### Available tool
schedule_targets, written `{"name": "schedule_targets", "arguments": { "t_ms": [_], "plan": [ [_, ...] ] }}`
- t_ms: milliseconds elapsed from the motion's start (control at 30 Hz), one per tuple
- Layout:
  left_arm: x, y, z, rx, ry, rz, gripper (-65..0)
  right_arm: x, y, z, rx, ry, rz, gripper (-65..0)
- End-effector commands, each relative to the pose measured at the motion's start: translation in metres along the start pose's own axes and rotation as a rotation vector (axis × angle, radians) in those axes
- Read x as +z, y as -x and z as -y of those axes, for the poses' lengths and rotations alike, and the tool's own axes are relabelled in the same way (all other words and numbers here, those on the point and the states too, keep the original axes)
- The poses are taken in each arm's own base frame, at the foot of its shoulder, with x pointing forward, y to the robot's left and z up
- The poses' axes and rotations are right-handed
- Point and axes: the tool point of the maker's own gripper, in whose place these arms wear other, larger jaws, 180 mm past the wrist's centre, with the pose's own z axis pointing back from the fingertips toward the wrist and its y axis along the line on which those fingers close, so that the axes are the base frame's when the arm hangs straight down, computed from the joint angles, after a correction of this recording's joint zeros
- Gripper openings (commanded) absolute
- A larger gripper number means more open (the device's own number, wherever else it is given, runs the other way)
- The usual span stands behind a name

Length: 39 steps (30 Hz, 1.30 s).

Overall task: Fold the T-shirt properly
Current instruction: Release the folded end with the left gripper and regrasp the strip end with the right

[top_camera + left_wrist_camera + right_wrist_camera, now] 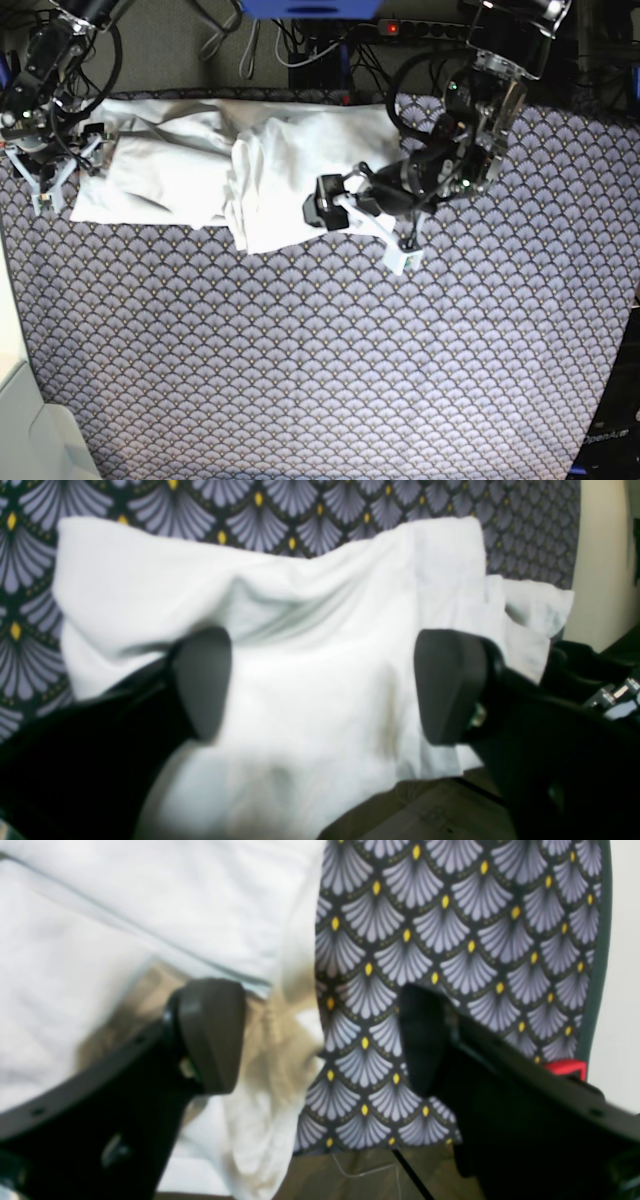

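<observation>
we hold both grippers apart, unloaded: left gripper (322, 685) straddles t-shirt (200, 165) bunch for regrasp; right gripper (320, 1037) brackets its edge.

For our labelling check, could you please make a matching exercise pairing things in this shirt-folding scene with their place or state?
Things:
1. T-shirt
2. left tool
3. right tool
4. patterned cloth

Descriptions:
A. open, straddling the shirt's edge
B. spread under everything
C. bunched near the far edge
D. open, white fabric filling the gap between its fingers

Pairs: 1-C, 2-D, 3-A, 4-B
</observation>
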Motion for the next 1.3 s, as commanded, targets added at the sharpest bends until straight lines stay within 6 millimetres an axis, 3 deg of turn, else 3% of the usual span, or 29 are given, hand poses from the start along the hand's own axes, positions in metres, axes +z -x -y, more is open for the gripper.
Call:
{"name": "schedule_targets", "arguments": {
  "t_ms": [0, 400, 533, 800, 933, 1067, 1267],
  "plan": [
    [0.004, -0.013, 0.007, -0.014, 0.020, 0.033, -10.1, 0.003, -0.010, 0.006, 0.004, 0.016, 0.034, -14.7],
    [0.002, -0.018, 0.009, -0.012, 0.024, 0.039, -10.1, -0.001, -0.017, -0.013, 0.052, -0.028, 0.038, -14.7],
    [0.002, -0.020, 0.010, -0.015, 0.026, 0.043, -10.1, 0.000, -0.023, -0.009, 0.051, -0.016, 0.053, -14.7],
    [0.002, -0.021, 0.010, -0.016, 0.024, 0.047, -10.1, 0.040, -0.062, 0.019, 0.088, 0.113, 0.141, -14.7],
    [0.002, -0.021, 0.010, -0.015, 0.025, 0.047, -10.1, 0.056, -0.066, 0.023, 0.091, 0.146, 0.110, -14.6],
    [0.002, -0.021, 0.010, -0.016, 0.024, 0.046, -10.1, 0.057, -0.055, 0.021, 0.050, 0.113, 0.060, -14.6],
    [0.002, -0.021, 0.010, -0.016, 0.024, 0.046, -10.1, 0.053, -0.051, 0.001, 0.019, 0.033, 0.057, -14.6]
  ]
}}
